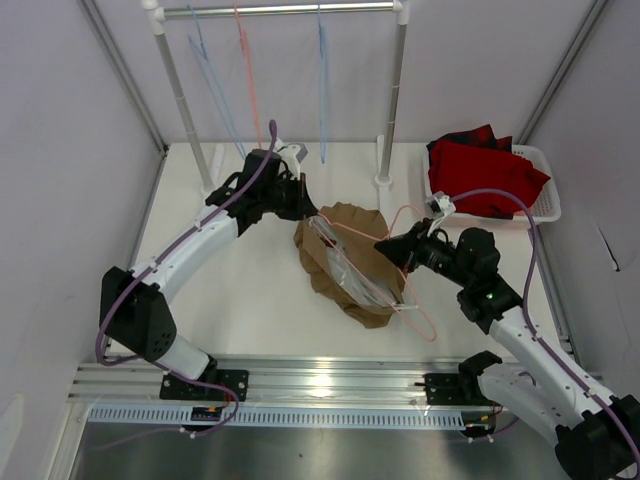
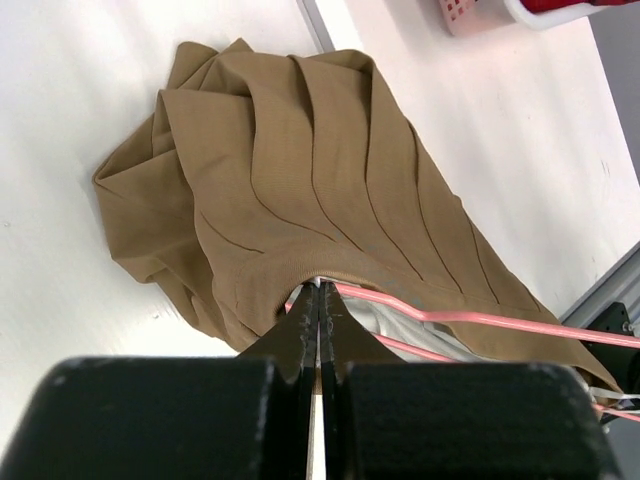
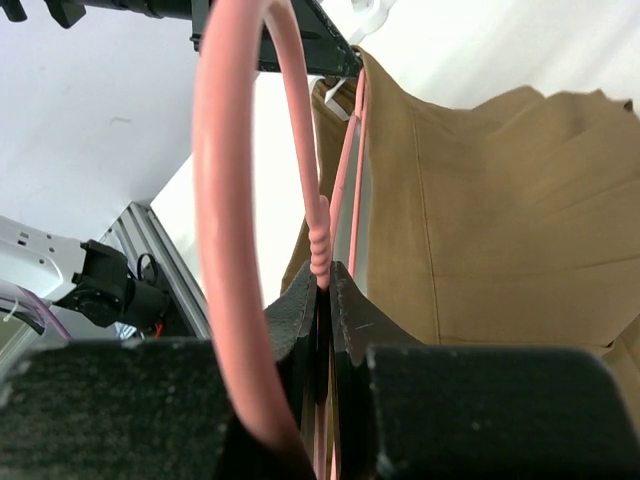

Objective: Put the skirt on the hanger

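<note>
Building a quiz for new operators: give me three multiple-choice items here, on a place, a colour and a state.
1. Where is the red garment? A hung up; B in the white basket; C in a gripper.
2. Which colour is the hanger in the right gripper? A blue; B white; C pink.
3. How is the left gripper? A wide open; B shut on the skirt; C holding the basket.
B: red cloth fills the basket. C: pink wire sits between its fingers. B: its fingers meet on the cloth's edge.
</note>
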`<act>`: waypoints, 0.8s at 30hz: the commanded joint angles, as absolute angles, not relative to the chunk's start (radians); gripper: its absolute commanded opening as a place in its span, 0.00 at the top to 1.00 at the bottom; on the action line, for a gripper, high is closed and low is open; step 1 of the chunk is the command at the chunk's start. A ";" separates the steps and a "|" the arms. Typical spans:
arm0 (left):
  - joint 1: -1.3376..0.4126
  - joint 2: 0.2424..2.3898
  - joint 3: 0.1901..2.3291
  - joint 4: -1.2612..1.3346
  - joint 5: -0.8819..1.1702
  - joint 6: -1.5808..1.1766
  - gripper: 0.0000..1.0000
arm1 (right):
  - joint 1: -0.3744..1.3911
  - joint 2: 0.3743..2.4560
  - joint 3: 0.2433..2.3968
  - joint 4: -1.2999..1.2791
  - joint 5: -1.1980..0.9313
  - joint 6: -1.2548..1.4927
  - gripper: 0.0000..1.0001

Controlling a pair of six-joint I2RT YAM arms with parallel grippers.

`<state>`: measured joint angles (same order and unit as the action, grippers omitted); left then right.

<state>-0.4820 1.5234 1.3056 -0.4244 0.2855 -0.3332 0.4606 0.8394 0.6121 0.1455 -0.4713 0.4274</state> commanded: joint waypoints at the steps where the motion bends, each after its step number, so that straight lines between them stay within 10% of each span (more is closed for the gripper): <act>1: -0.499 1.463 1.399 -0.454 0.253 -0.291 1.00 | 0.463 0.792 0.712 0.141 -0.505 0.411 1.00; 24: -0.535 1.315 1.595 -0.611 0.038 -0.218 1.00 | 0.597 0.865 1.084 -0.046 -0.486 0.324 1.00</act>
